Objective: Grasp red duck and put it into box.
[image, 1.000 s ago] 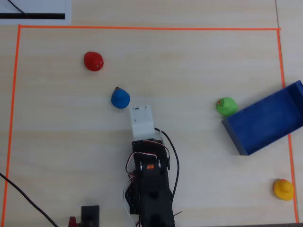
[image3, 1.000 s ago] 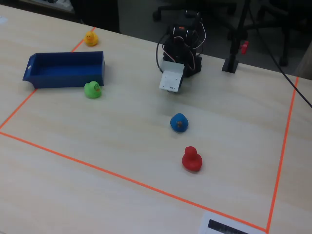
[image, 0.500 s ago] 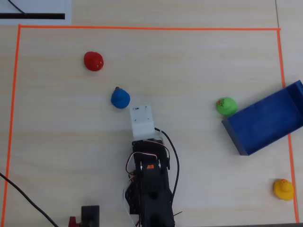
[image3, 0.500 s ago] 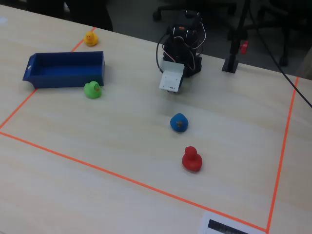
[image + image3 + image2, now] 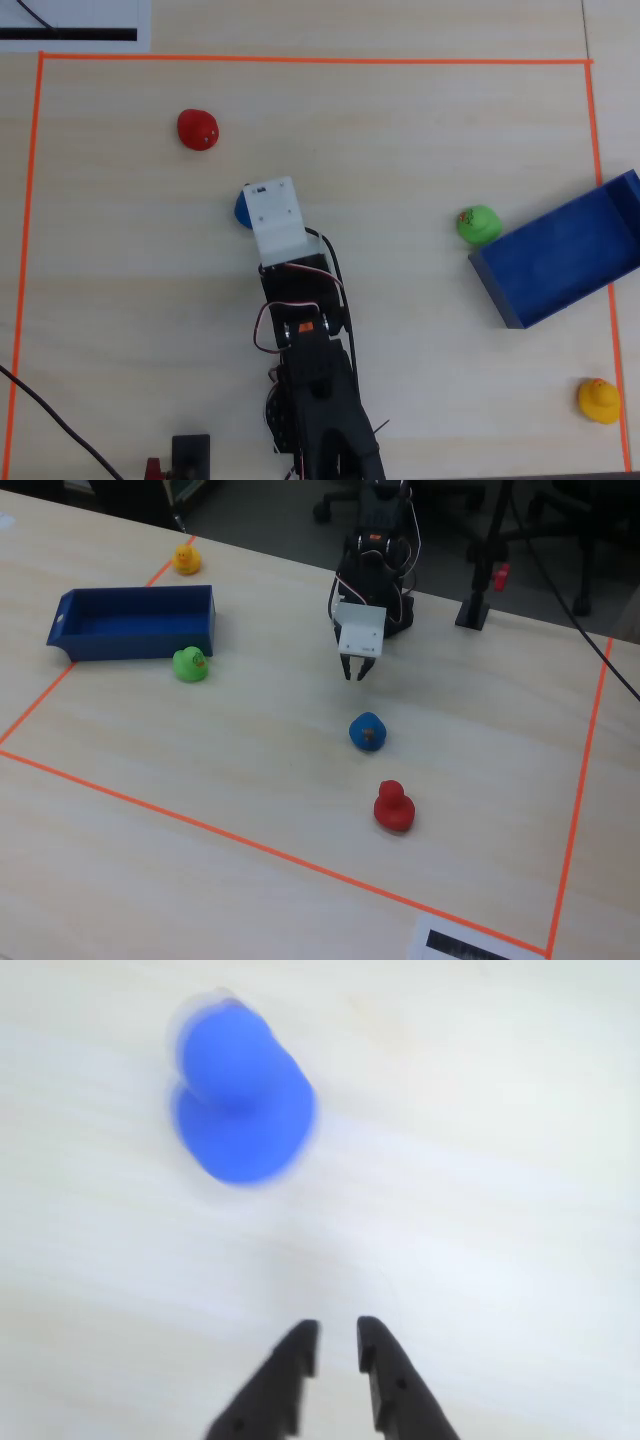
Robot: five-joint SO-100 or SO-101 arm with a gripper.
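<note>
Red duck [image 5: 394, 807]: glossy, rounded, sitting upright near the worktop [image 5: 250, 810] front taped edge in the fixed view. No legible writing showing. Claw [image 5: 335, 1345] hanging empty, jaws nearly closed.

In the fixed view the gripper [image 5: 355, 673] hangs above bare table, fingertips nearly together. The blue duck [image 5: 367, 731] sits just nearer the camera, between the gripper and the red duck [image 5: 393, 806]. Bare wood lies on both sides of the blue duck. Far left, the green duck [image 5: 189, 664] sits just beside the box [image 5: 130, 640] wall.
</note>
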